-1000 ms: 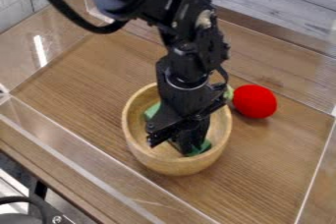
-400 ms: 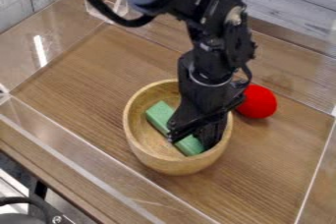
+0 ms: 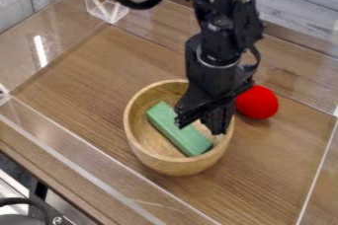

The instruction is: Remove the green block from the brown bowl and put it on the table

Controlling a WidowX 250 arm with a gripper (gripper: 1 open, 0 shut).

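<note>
Green block's sitting in the bowl, gripper pinched together right above it

The green block (image 3: 179,130) lies flat and diagonal inside the brown bowl (image 3: 148,148), far-left end to near-right end. The gripper (image 3: 201,118) points straight down over its right half, fingers pressed together; can't tell if they've actually got an edge. Block looks stiff, light, matte, so probably not slippery. I'd pinch across the narrow width near the middle so it doesn't tip. Red ball (image 3: 256,102) sits on the table (image 3: 93,71) just right of the bowl.
</note>
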